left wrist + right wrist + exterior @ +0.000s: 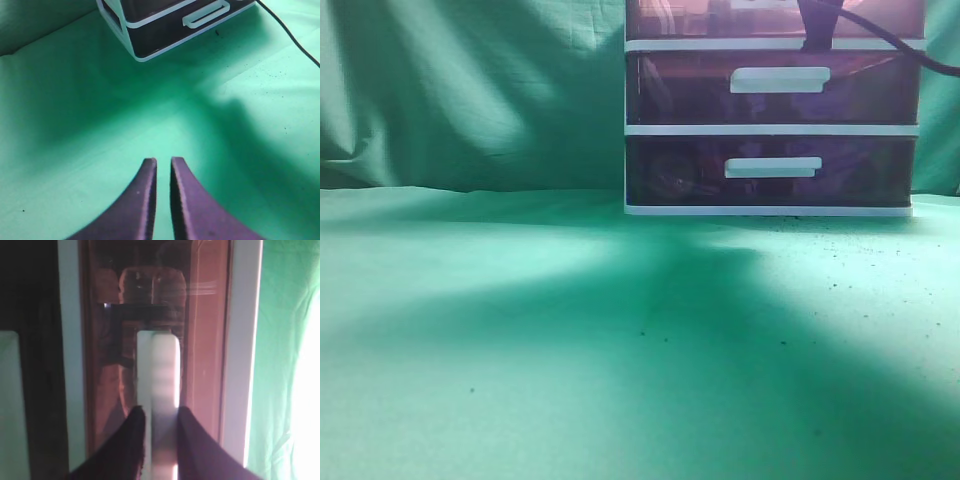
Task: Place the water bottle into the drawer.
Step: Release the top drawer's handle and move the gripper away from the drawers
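The drawer [700, 20] is the uppermost of three in the white-framed chest [770, 130], cut off by the top edge of the exterior view. In the right wrist view its purple-brown front [205, 340] fills the middle of the frame. My right gripper [160, 412] is shut on its white bar handle [157, 370], one finger on each side. A clear glinting shape [150, 285] shows through the drawer front; it may be the water bottle, I cannot tell. My left gripper [163, 162] is shut and empty, above the green cloth in front of the chest.
The middle drawer [670, 90] and the lowest drawer [670, 170] are closed, with white handles. A green cloth [520, 330] covers the table and the back wall. A black cable [910, 55] crosses the chest's upper right and hangs above the cloth [295, 42].
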Robot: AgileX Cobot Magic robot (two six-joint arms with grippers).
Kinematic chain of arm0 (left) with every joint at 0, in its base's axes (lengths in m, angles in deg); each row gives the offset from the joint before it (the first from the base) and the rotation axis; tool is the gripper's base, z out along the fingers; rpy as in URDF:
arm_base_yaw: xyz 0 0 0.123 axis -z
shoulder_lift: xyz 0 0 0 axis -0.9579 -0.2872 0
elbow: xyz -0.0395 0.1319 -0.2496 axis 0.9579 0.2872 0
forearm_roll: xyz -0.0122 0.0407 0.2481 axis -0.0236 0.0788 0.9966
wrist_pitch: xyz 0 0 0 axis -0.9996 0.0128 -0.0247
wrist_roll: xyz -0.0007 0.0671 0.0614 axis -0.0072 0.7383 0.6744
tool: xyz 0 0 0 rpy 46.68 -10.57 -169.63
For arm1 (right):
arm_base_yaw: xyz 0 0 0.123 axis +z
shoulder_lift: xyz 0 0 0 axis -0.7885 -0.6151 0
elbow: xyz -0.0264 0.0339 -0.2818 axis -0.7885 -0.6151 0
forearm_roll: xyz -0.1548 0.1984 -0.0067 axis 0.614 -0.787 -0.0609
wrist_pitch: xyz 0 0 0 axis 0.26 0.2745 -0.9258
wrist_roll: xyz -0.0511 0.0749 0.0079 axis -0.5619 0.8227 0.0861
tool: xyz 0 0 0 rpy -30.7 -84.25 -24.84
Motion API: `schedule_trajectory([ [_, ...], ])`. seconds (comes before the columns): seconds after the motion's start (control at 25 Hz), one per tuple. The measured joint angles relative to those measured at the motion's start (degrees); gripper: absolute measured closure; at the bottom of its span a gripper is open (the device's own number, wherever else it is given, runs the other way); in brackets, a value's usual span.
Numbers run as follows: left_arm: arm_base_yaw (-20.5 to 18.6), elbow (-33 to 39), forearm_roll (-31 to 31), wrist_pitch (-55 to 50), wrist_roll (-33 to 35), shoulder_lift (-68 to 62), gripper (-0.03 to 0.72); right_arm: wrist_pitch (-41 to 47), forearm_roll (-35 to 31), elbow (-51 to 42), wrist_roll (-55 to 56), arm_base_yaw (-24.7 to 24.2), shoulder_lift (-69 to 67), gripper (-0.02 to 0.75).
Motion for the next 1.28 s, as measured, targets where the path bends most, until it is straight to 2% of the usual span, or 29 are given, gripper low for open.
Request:
schedule_trajectory([
  [0.24, 0.0, 0.0, 0.4, 0.1, 0.0, 0.0, 0.632, 2.2, -2.9, -0.1, 0.0, 0.8, -0.1, 0.402],
  [0.56, 0.0, 0.0, 0.4, -0.5, -0.4, 0.0, 0.632, -4.8, -5.4, -3.4, 0.0, 2.7, -0.1, 0.381],
  [0.6, 0.0, 0.0, 0.4, -0.7, -0.4, 0.0, 0.632, -5.5, -6.0, -3.7, 0.0, 3.0, -0.2, 0.319],
  [0.8, 0.0, 0.0, 0.4, -1.7, -1.8, 0.0, 0.632, -11.3, -9.2, -3.9, 0.0, 3.2, -0.2, 0.143],
  [1.04, 0.0, 0.0, 0.4, -1.8, -1.9, 0.0, 0.632, -13.0, -13.5, -4.5, 0.0, 5.8, 1.9, 0.153],
  [1.16, 0.0, 0.0, 0.4, -1.8, -1.9, 0.0, 0.632, -13.3, -20.5, -5.6, -1.9, 8.8, 5.3, 0.257],
  [1.28, 0.0, 0.1, 0.4, -1.8, -1.9, 0.5, 0.632, -13.5, -31.4, -7.5, -8.0, 13.0, 10.1, 0.401],
])
